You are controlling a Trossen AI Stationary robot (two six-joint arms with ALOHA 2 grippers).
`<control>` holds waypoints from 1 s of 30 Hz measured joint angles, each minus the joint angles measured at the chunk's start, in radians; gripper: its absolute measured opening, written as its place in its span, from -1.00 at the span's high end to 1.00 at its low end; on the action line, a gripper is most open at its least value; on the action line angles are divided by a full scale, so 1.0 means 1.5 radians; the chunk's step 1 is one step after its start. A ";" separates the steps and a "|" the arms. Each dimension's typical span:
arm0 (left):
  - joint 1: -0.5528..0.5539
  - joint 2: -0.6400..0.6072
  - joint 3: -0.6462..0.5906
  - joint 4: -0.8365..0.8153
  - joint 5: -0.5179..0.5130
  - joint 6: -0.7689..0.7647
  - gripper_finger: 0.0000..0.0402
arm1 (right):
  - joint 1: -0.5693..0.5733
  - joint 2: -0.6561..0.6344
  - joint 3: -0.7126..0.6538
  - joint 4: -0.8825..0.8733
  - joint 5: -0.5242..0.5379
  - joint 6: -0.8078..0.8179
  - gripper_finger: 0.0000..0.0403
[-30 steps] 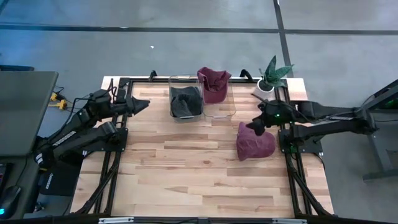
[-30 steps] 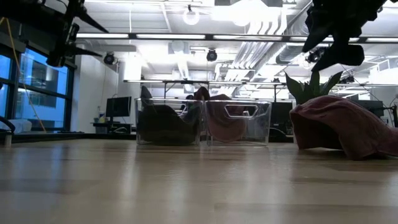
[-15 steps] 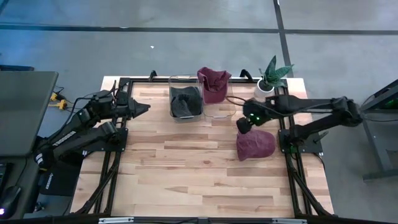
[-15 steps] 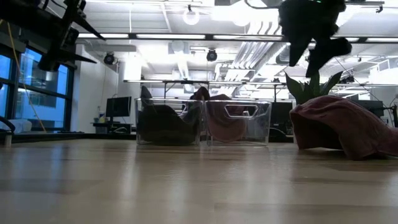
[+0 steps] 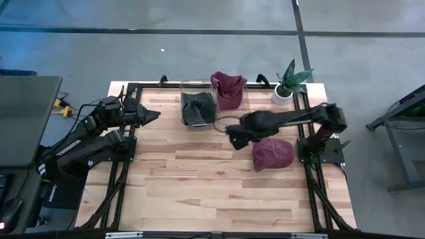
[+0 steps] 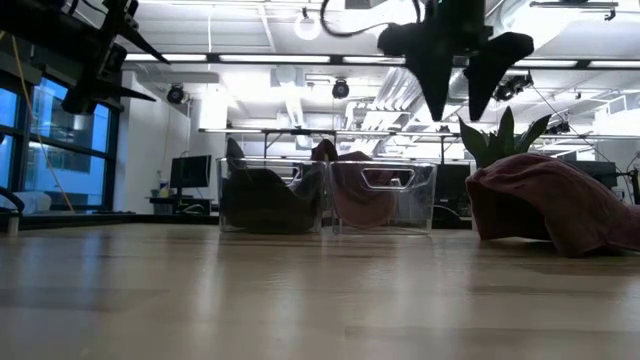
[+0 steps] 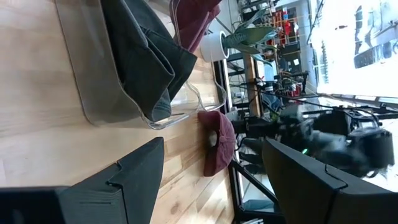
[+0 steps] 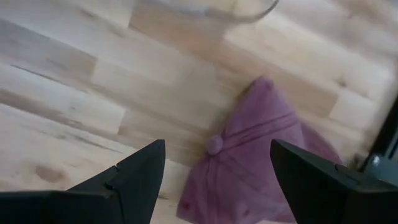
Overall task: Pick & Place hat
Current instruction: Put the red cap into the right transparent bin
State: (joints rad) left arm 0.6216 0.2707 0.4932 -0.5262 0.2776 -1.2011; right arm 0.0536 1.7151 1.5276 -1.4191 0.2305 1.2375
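A maroon hat (image 5: pixel 272 154) lies crown-up on the table's right half; it also shows in the low view (image 6: pixel 555 205) and the right wrist view (image 8: pixel 249 162), with its top button (image 8: pixel 215 144). My right gripper (image 5: pixel 234 137) hangs open in the air just left of this hat, fingers pointing down (image 6: pixel 456 88), touching nothing. My left gripper (image 5: pixel 150 114) waits open and raised at the table's left side, level with the bins. Another maroon hat (image 5: pixel 228 89) is draped over the far rim of the right clear bin. A dark hat (image 5: pixel 198 110) sits in the left bin.
Two clear bins (image 5: pixel 216 105) stand side by side at the table's far middle, close behind my right gripper. A potted plant (image 5: pixel 289 82) stands at the far right corner. Bare wood (image 5: pixel 199 179) fills the near half of the table.
My right gripper has swung toward the table's left, from above the lying hat's far edge to a spot beside its left side, staying raised and open. The hat has not moved.
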 joint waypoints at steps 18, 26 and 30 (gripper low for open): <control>0.000 0.000 0.000 -0.003 0.076 0.043 -0.31 | 0.108 0.141 0.023 -0.058 -0.011 0.263 -0.42; 0.000 0.000 0.000 -0.005 0.054 0.053 -0.31 | 0.109 0.149 0.024 -0.063 -0.037 0.319 -0.42; 0.000 0.000 0.000 -0.005 0.053 0.052 -0.31 | 0.102 0.149 0.024 -0.065 -0.043 0.321 -0.42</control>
State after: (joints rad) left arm 0.6216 0.2707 0.4938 -0.5337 0.3567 -1.1225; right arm 0.2067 1.9381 1.5629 -1.5170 0.1667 1.7191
